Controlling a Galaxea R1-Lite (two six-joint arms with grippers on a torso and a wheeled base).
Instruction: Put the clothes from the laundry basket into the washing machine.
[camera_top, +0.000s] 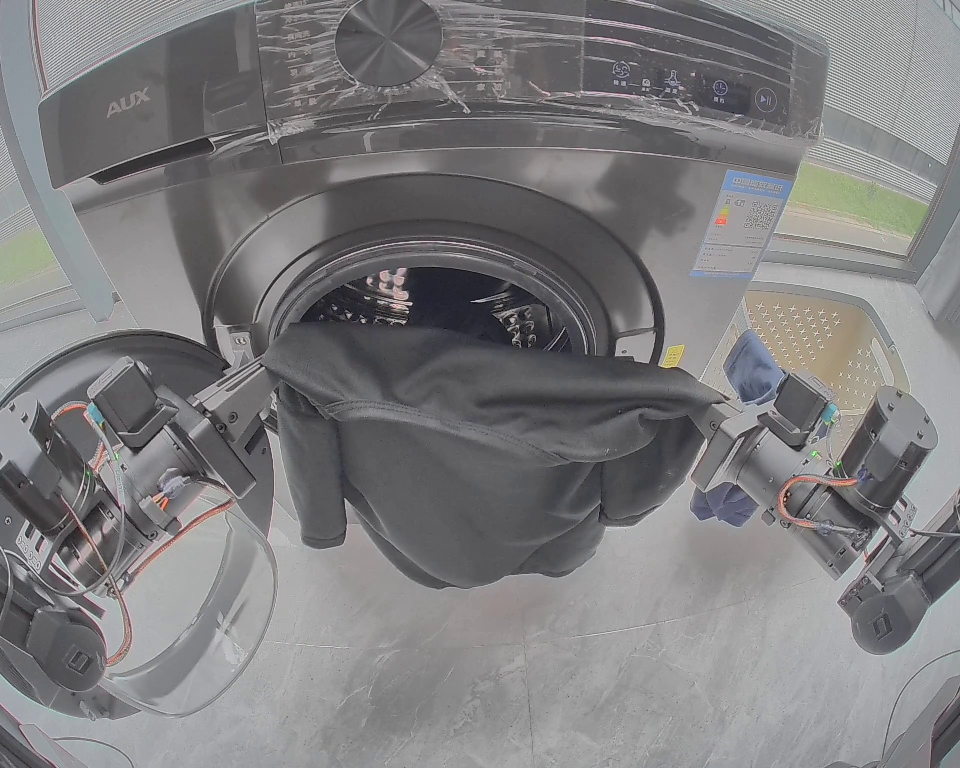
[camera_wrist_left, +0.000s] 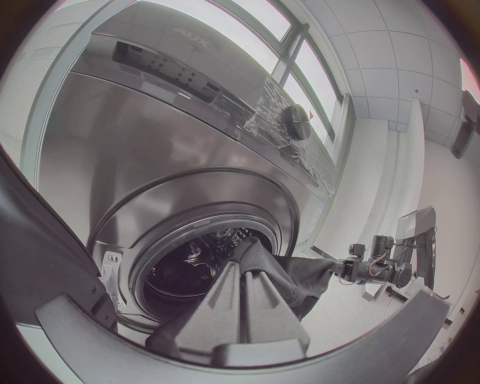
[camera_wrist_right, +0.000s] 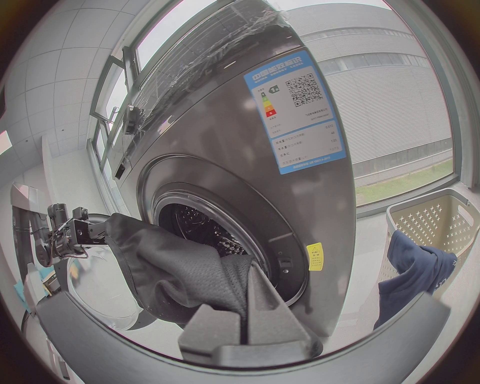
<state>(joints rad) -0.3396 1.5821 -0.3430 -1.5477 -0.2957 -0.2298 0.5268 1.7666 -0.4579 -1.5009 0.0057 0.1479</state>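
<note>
I hold the black shirt (camera_top: 470, 450) stretched between my left gripper (camera_top: 252, 383) and right gripper (camera_top: 705, 408), both clenched on it, the open drum (camera_top: 440, 300) just beyond them; next, I judge, push both forward and release inside.

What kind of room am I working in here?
Likely a laundry corner: a front-loading washing machine with its door open, a laundry basket with a blue garment over its rim, and large windows behind.

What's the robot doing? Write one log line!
left claw: shut on shirt | right claw: shut on shirt | shirt: held before open washer | basket: blue cloth hanging
</note>
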